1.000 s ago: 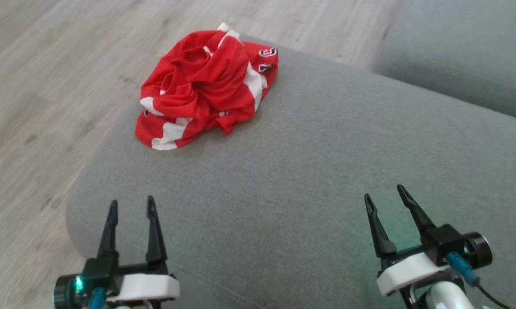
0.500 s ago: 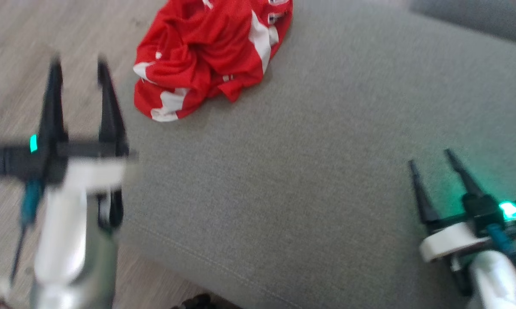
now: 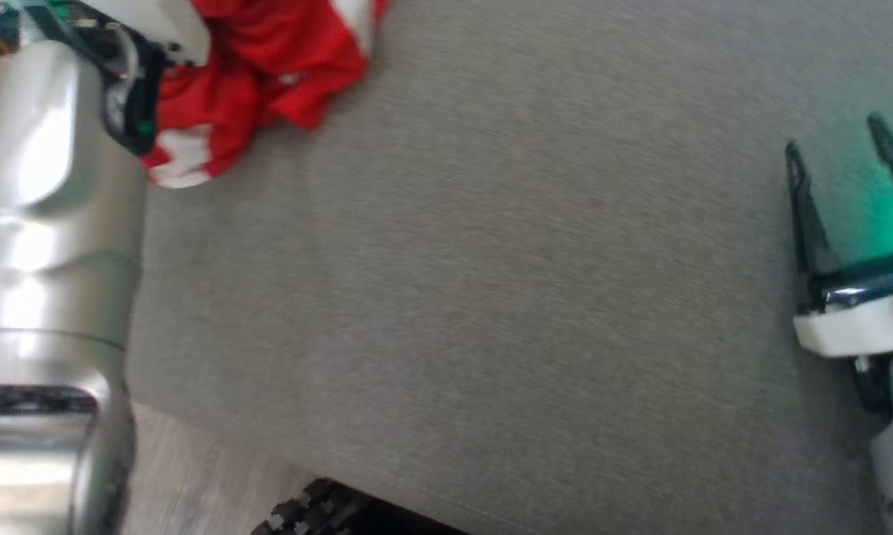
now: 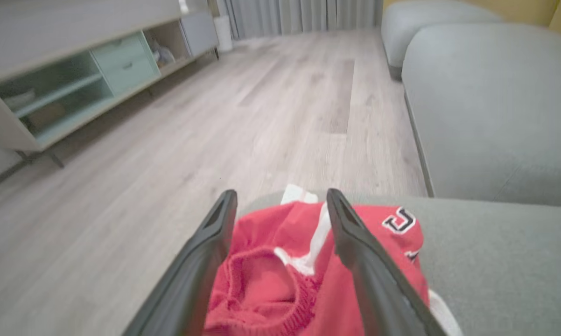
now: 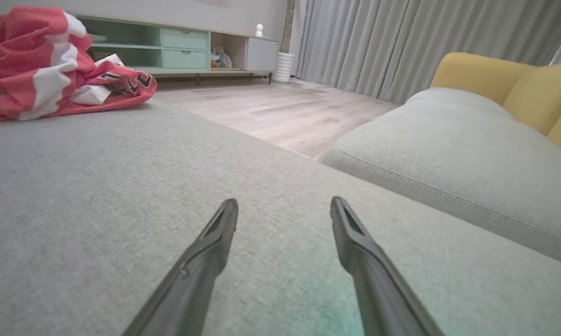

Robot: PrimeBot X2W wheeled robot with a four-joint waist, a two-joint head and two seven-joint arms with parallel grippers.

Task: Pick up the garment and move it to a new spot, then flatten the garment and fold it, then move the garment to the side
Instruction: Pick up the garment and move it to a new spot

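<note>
Grey sofa cushion [image 3: 491,297], left pincer [image 4: 281,193] spread over red garment [image 4: 262,280], right pincer [image 5: 284,201] spread, empty

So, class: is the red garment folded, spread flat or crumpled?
Crumpled: the garment lies bunched in a creased heap at the edge of the grey cushion.

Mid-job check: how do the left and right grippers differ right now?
The left gripper is poised over the crumpled red jersey, fingers framing it; the right gripper is over bare grey cushion, well away from the jersey. The left is by the cushion's edge near the floor; the right is further in. Both are open and empty.
</note>
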